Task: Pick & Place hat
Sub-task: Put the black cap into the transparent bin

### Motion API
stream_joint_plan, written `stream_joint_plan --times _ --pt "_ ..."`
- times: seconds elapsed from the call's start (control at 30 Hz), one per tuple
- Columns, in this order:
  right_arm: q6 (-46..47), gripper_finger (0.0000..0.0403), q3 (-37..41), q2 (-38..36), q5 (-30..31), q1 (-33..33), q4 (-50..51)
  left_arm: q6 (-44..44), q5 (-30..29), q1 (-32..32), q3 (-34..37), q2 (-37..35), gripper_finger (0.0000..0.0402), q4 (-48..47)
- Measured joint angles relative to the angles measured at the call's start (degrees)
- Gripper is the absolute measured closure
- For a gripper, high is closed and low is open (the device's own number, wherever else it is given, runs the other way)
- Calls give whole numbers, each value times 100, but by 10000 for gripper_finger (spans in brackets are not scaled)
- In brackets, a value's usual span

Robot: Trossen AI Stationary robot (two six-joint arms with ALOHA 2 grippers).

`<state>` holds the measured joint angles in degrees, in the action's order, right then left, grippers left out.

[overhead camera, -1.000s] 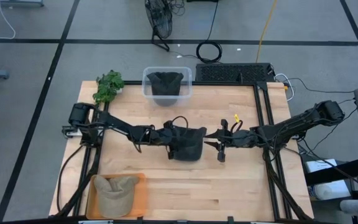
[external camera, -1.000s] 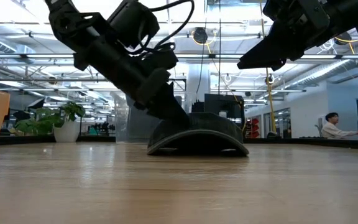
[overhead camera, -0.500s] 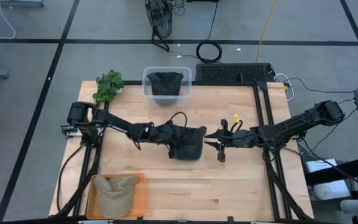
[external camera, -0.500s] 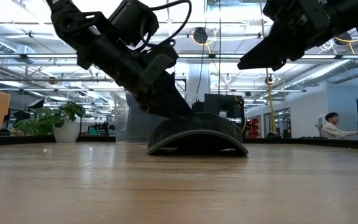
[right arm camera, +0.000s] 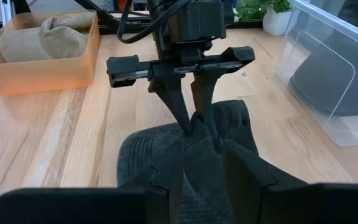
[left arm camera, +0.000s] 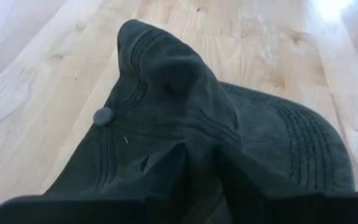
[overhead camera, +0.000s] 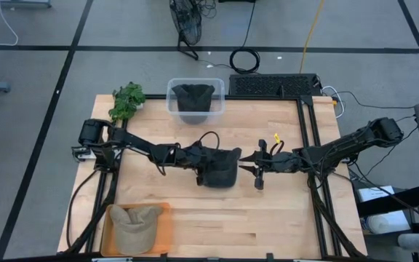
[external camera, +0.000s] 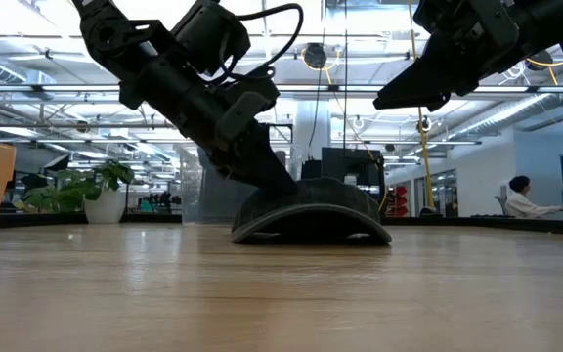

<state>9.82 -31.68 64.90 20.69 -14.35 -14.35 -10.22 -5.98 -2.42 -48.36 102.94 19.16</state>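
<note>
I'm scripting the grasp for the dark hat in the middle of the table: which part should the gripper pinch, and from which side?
Pinch the soft crown of the dark hat, coming from its left side and angling down. The crown fabric bunches into a raised fold there, thin enough to pinch, while the stiff curved brim lies against the table. The left gripper is already closing on that fold.

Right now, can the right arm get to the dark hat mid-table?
Probably yes. The right gripper sits open beside the dark hat, facing it, with only bare table between. The catch: the left gripper is already closing on the hat's crown, so the far side is taken.
</note>
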Motion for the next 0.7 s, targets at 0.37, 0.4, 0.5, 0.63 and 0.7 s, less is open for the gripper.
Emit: stream_joint_plan --times 0.37,0.4,0.5,0.63,0.7 --pt "0 314 9 2 -1 0 -26 173 0 15 -1 0 382 -94" --pt "1 314 48 2 -1 0 -123 232 -1 15 -2 0 389 -94" --pt "0 314 264 4 2 0 -456 377 -2 15 -2 0 395 -92" --pt "0 314 523 7 4 0 -1029 485 -48 15 -2 0 380 -92" --pt "-32 314 582 7 2 0 -1274 560 -100 15 -2 0 379 -92"
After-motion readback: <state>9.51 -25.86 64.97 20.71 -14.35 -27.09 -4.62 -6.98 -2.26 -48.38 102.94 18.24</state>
